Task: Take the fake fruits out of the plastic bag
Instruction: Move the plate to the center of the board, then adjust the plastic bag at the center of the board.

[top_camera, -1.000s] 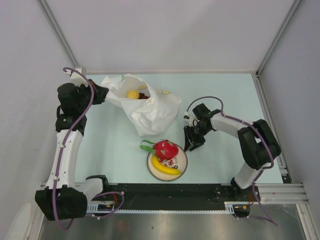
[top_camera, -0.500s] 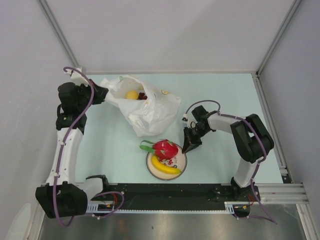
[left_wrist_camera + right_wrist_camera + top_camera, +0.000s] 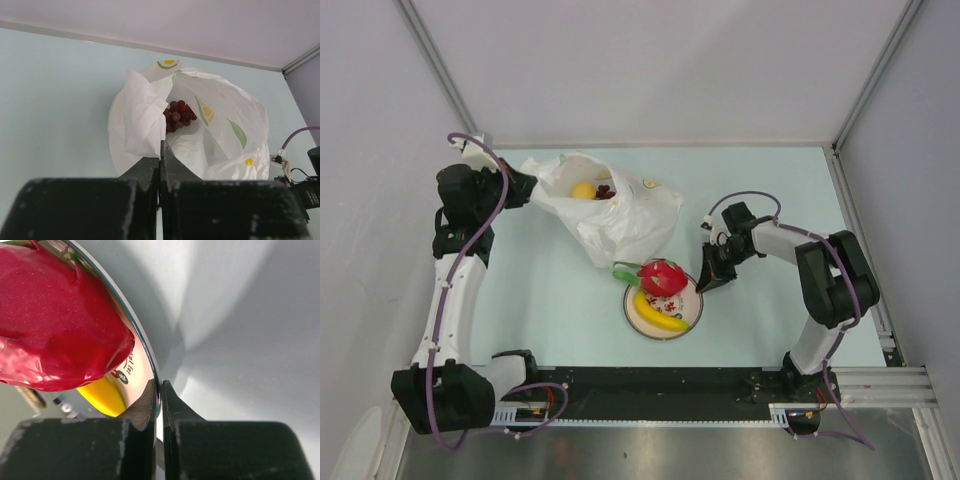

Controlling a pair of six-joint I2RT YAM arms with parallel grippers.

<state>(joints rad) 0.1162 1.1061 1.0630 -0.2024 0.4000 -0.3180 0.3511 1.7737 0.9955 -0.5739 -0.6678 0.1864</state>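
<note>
Right gripper (image 3: 707, 284) pinches the rim of the plate (image 3: 663, 335) at 2 o'clock, while lemon (image 3: 583, 190) and grapes (image 3: 605, 192) lie in the bag (image 3: 620, 225) at its 10 o'clock, nearer the left gripper (image 3: 531, 188), clamped on the bag's edge.

The plastic bag (image 3: 610, 222) is laid far left on the table (image 3: 770, 180), with the lemon (image 3: 583, 190) and grapes (image 3: 177, 114) inside it. The plate (image 3: 665, 337) is set just before it, slightly right; the banana (image 3: 660, 316) is laid on it, the dragon fruit (image 3: 660, 277) behind the banana.

Pale table (image 3: 770, 180): plastic bag (image 3: 620, 225), plate (image 3: 655, 330)
</note>
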